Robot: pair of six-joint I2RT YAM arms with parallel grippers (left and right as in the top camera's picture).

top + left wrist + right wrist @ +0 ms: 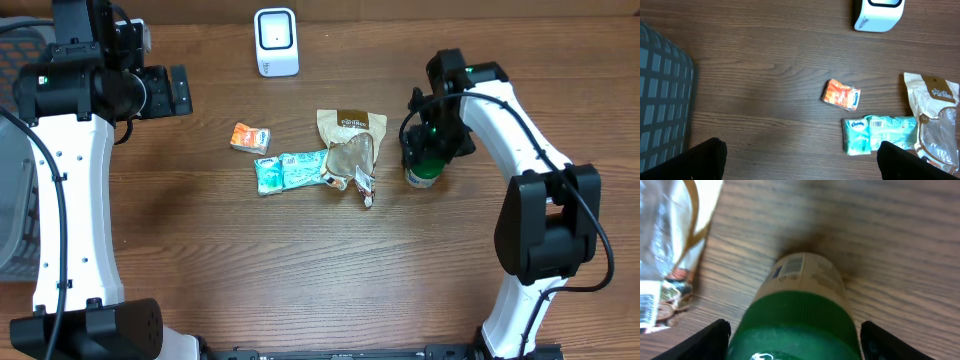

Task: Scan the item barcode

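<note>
- The item taken as the task's thing is a small bottle (802,280) with a green ribbed cap (795,325) and a cream body. It stands upright on the table (200,260), on the right side, just beside the crumpled snack bag (350,150).
- It is judged rigid and fairly light. The smooth body may be slippery, while the ribbed cap should give better purchase.
- A barcode (794,265) is seen on the lower body, near the base. A hold on the cap, or high on the body, would be preferred so that the code is left uncovered for the scanner (276,42), which stands well apart at the far edge.
- A tall narrow shape like this could be tipped if it is nudged from one side only.
- The right pincer (795,342) is set down over the bottle, its fingers (710,340) spread wide on either side of the cap. Whether the cap is actually pressed or only flanked cannot be told.
- The left pincer (800,160) is spread fully and nothing is held or touched by it. It hangs over bare table on the left.
</note>
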